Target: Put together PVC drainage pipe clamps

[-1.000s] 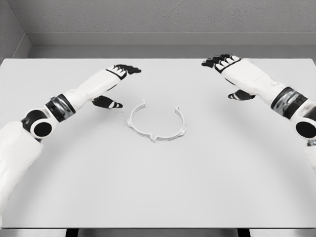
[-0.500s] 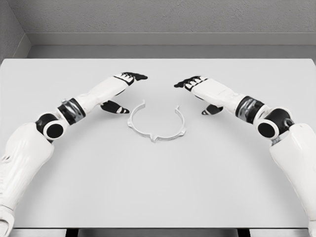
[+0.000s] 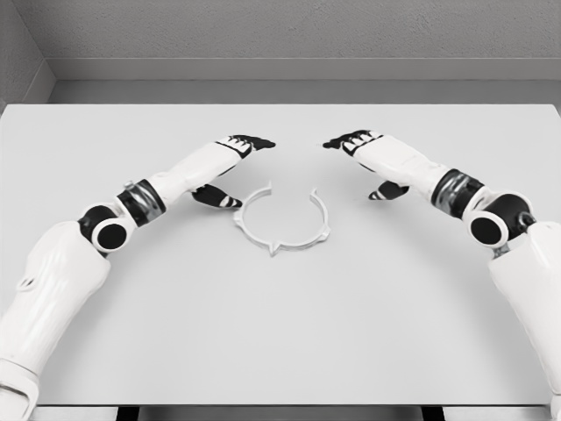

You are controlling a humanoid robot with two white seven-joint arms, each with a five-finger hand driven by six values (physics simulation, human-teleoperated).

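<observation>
A white C-shaped pipe clamp [image 3: 282, 222] lies flat on the table [image 3: 280, 333], its gap facing away from me. My left hand [image 3: 235, 167] hovers just left of the clamp, fingers spread, its thumb [image 3: 219, 199] close to the clamp's left end. My right hand [image 3: 366, 158] hangs to the upper right of the clamp, fingers spread and holding nothing, clearly apart from it.
The pale table runs to a grey wall [image 3: 280, 35] at the back. Its front edge [image 3: 280, 406] lies at the bottom of the view.
The left hand has slid right toward the clamp, and the clamp's left side has shifted slightly right. The right hand swung in from the far right, then eased back a little.
</observation>
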